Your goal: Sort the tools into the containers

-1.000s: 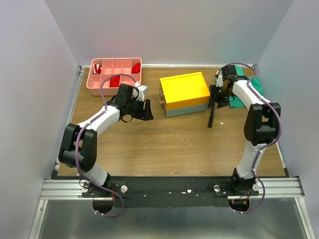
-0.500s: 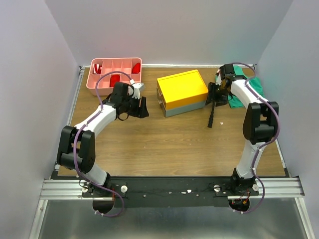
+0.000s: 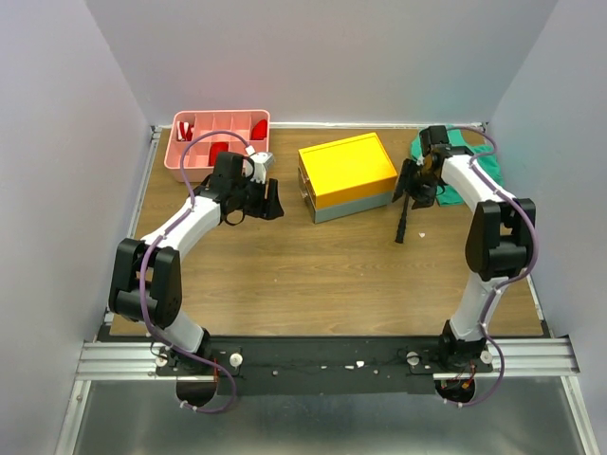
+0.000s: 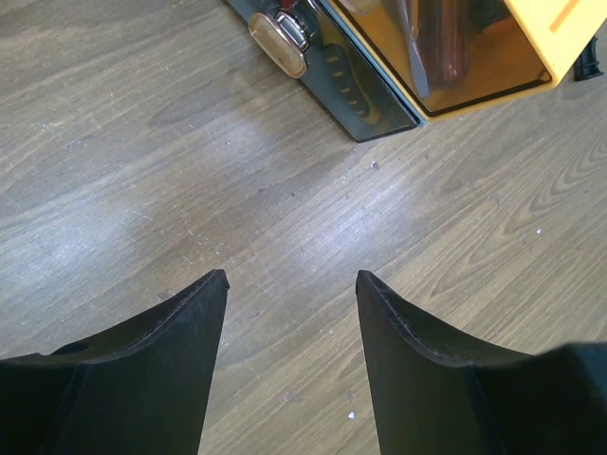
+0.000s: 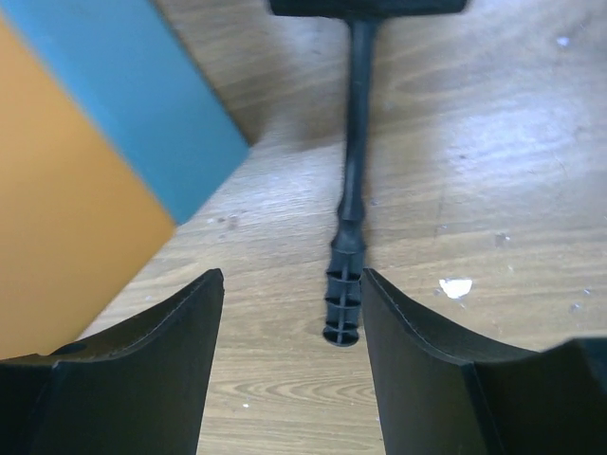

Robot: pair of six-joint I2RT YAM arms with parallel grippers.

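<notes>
While I'm watching from the overhead feed, the biggest thing is the wooden desk, with both arms reaching out over it. Next is the grey toolbox with its yellow lid, sitting toward the back, about the middle. In the left wrist view I get one corner of it with a shiny latch on the side.

Pink tray is in the far left corner, with a few red things in some compartments, can't make out what they are. Green cloth is bunched in the far right corner, partly under the right arm.

Black hammer lies flat on the desk just right of the toolbox, handle pointing back toward the arm bases.

Left gripper is between tray and toolbox, fingers spread, only bare wood between them. Right gripper hangs over the hammer, also spread, not pinching anything; on its wrist cam the handle runs down toward the gap, butt end nearer one finger.
</notes>
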